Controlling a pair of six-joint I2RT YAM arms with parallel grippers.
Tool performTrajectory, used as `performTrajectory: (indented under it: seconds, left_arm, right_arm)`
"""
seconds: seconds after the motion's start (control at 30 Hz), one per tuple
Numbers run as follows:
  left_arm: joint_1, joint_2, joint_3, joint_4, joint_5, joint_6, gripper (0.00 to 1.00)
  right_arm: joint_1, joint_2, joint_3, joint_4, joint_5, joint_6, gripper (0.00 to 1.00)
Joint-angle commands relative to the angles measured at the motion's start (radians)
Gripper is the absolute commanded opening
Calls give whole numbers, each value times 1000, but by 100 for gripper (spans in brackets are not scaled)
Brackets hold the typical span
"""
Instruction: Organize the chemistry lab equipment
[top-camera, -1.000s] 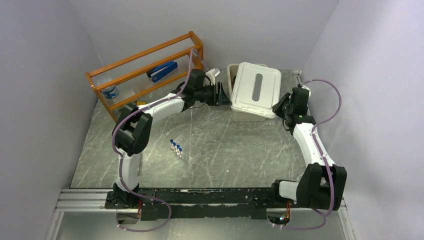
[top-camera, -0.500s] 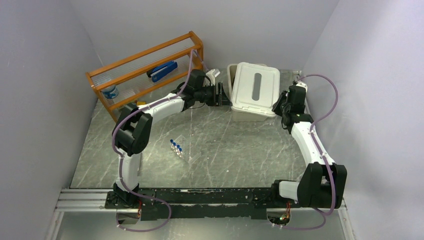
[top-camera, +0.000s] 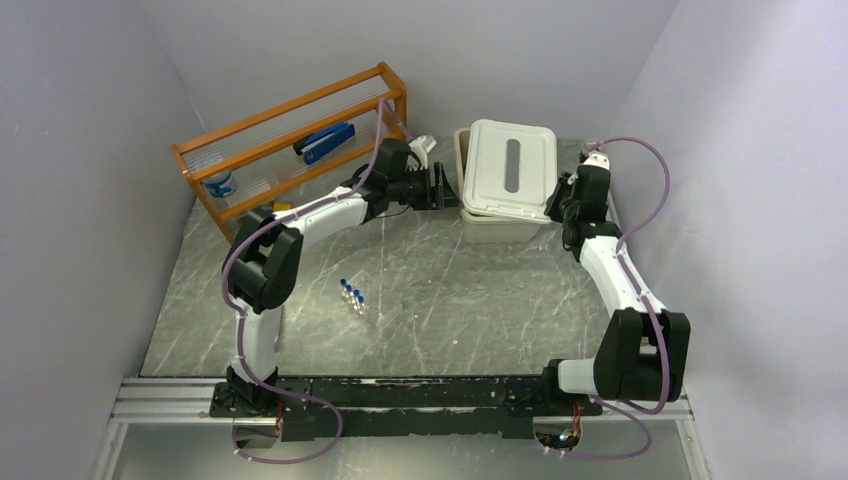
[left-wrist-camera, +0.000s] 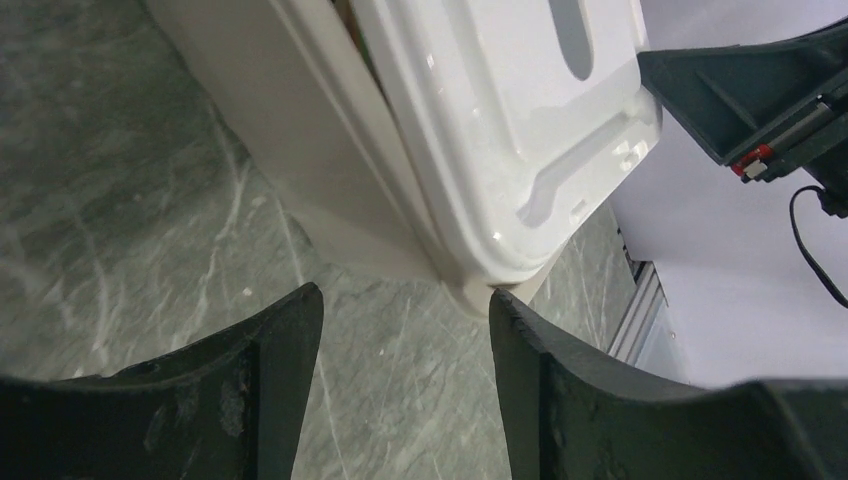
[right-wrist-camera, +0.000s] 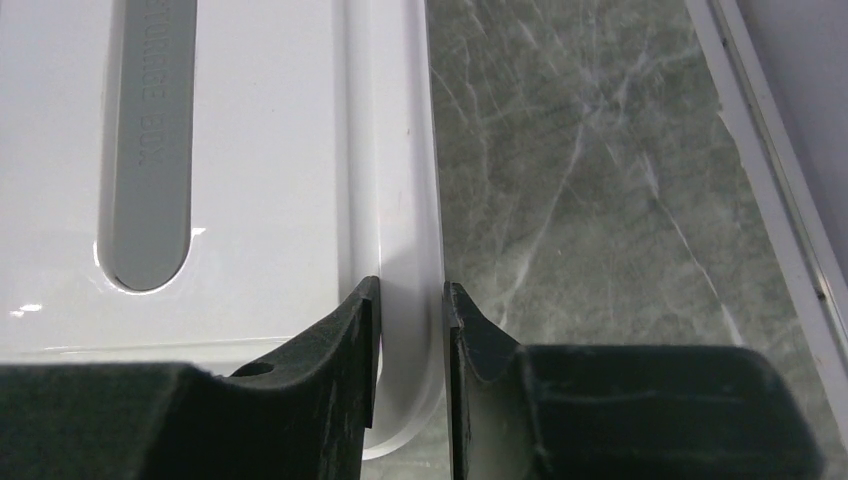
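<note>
Clear blue-capped tubes (top-camera: 351, 292): standing upright in the clear plastic tube rack (top-camera: 364, 306), on the grey marbled table (top-camera: 480, 300) at about 8 o'clock from its middle, well apart from both arms. White storage box (top-camera: 490, 228): at 1 o'clock from the table's middle, white lid (top-camera: 485, 165) with a grey oval recess lying on top. Left gripper (left-wrist-camera: 405, 300): at the box's 9 o'clock side, jaws spread wide, holding nothing, a box corner just ahead of the gap. Right gripper (right-wrist-camera: 410, 300): at the box's 3 o'clock side, fingers narrow and pinching the lid's raised rim. Orange wooden shelf (top-camera: 250, 130): at 10 o'clock, against the back wall, blue stapler (top-camera: 328, 141) on it.
</note>
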Motion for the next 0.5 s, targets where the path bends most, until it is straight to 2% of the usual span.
performTrajectory:
  seconds: [0.0,0.13,0.33,0.47]
  left_arm:
    - [-6,-133,-61,47,-176,-24,66]
    - [-4,-161,-72,42,-212,-18,67]
    - [-2,-123,-39,55,-167,-46,67]
    - [-4,-86,-16,57,-144,-60,67]
  right_arm:
    - [3,64,11,118,-58,-79,2]
    - [0,91,7,131,-132,-126,2]
    - [-7,77,0,135,-215,-198,4]
    - [-9,58,-8,140,-205,-238,10]
